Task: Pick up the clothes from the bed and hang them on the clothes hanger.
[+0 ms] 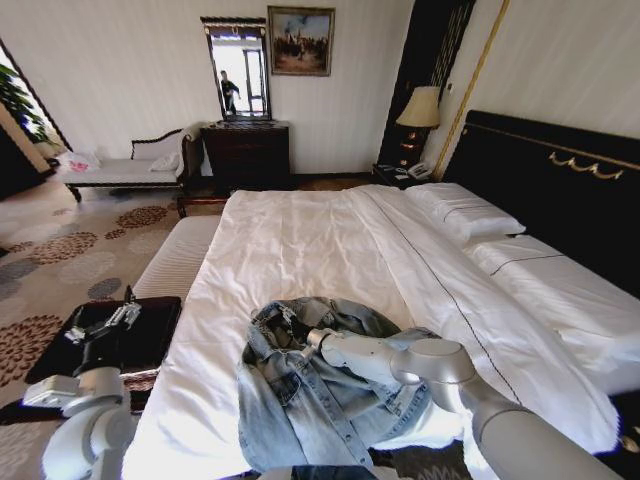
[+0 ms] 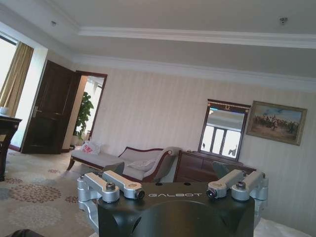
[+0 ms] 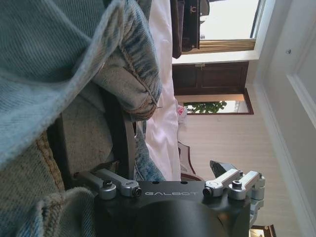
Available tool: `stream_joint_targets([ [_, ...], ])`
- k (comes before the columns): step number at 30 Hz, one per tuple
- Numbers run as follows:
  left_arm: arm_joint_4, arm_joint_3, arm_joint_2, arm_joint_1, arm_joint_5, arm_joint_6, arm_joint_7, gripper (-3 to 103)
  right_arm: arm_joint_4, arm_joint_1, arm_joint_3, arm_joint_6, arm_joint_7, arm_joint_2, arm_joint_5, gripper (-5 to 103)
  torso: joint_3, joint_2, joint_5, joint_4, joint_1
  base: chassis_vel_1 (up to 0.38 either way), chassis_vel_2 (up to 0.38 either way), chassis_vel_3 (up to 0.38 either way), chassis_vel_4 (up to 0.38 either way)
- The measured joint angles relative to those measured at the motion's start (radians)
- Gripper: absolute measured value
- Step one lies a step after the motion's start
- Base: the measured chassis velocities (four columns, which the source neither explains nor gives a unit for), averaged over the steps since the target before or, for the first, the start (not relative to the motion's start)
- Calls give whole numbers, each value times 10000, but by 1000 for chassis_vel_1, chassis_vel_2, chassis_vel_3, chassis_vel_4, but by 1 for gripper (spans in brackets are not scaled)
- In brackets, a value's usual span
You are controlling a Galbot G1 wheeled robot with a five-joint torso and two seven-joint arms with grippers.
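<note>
The clothes, a light-blue denim jacket (image 1: 320,400), lie crumpled at the foot of the bed (image 1: 300,240) on the white sheet. My right arm reaches in from the lower right, and its gripper (image 1: 300,345) is pushed into the jacket's collar folds. Seen from the right wrist, that gripper (image 3: 168,168) is open, denim (image 3: 74,49) bunched against one side and the other finger (image 3: 219,169) free. A dark narrow bar (image 3: 118,138) crosses the folds; I cannot tell whether it is the clothes hanger. My left gripper (image 1: 100,325) (image 2: 168,170) is held open, away from the bed at its left.
A dark low table (image 1: 150,330) stands under my left arm beside the bed. A striped bench (image 1: 180,255) runs along the bed's left side. Farther off are a chaise (image 1: 130,165), a dresser (image 1: 245,150) and a lamp (image 1: 420,108). Patterned carpet (image 1: 60,260) lies to the left.
</note>
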Motion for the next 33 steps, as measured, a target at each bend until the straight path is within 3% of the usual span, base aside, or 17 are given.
stream_joint_targets([
  [8, 110, -1, -4, -9, -27, -63, 18, 100, -949, -166, 162, -454, 326, 861, 98, 100, 0, -1, 0, 0, 0, 0, 0, 0, 0],
  [20, 126, -43, 51, -3, -139, -67, 20, 100, -1280, -221, 69, -354, 309, 887, 268, 100, 0, -1, 4, 2, 0, 0, 0, 0, 0],
  [33, 181, -75, 63, -14, -183, -99, 27, 100, -2495, -267, 121, -68, -5, 1902, 443, 100, 0, -1, 3, 1, 1, 0, 0, 0, 0],
])
